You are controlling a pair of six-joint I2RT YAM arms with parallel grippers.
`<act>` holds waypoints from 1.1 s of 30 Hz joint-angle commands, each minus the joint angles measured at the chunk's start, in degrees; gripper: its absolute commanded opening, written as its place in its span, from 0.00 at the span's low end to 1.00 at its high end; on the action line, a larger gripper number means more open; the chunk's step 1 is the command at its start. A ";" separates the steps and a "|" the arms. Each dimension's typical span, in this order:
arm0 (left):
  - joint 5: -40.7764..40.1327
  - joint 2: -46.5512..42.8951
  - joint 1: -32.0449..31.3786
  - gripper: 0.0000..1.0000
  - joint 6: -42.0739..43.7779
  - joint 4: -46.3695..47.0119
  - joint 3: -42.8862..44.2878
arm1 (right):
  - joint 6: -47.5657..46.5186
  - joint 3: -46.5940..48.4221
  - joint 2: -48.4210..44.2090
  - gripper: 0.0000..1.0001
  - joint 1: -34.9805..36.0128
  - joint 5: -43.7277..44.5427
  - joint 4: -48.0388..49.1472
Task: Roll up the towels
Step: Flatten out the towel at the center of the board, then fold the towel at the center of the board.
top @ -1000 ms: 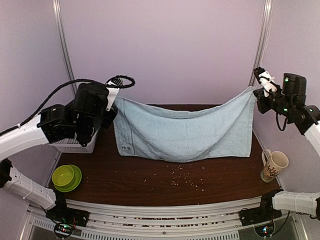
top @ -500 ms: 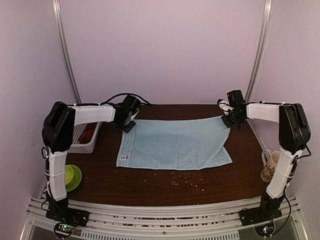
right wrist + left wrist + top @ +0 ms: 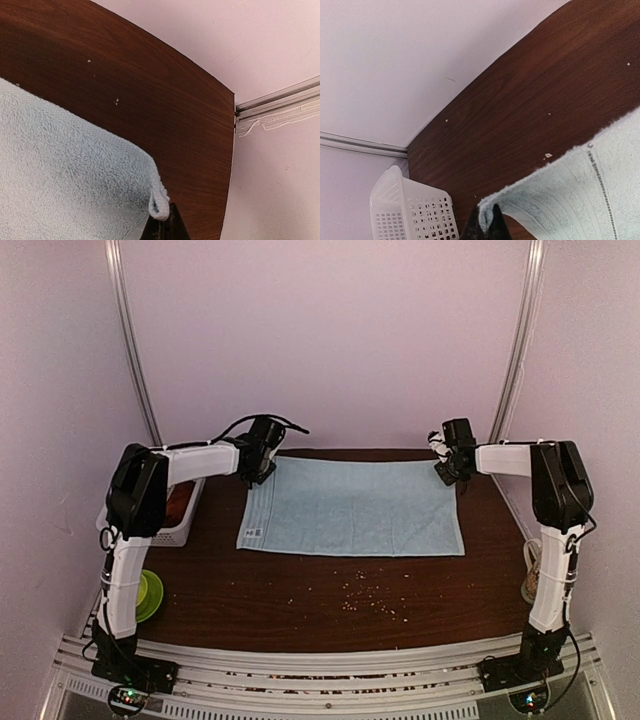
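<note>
The pale light-blue towel (image 3: 350,508) lies spread across the middle of the brown table, its far edge held up. My left gripper (image 3: 257,472) is shut on its far left corner (image 3: 490,210), a little above the table. My right gripper (image 3: 450,470) is shut on its far right corner (image 3: 159,209), also a little above the table. The towel shows in the left wrist view (image 3: 580,195) and the right wrist view (image 3: 65,180). The rust-red towel (image 3: 178,502) lies bunched in the white basket (image 3: 160,535) at the left.
A green bowl (image 3: 146,592) sits at the near left edge. A mug (image 3: 532,575) stands at the right edge, partly behind my right arm. Crumbs (image 3: 365,598) are scattered in front of the towel. The basket also shows in the left wrist view (image 3: 410,210).
Both arms have carried the blue towel from hanging in the air down and back. Its near part now lies on the table, far corners still held up.
</note>
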 commanded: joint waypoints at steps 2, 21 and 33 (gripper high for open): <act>1.42 -0.85 0.42 0.00 4.05 6.51 -4.82 | -5.46 0.67 -3.01 0.00 -0.39 -1.85 0.65; 3.94 -13.74 0.45 0.00 2.71 9.91 -21.56 | -13.02 -17.34 -20.61 0.00 -1.23 -14.49 -4.96; 7.04 -22.12 -0.09 0.00 -0.72 6.18 -29.66 | -14.84 -21.95 -23.36 0.00 -1.27 -17.67 -7.98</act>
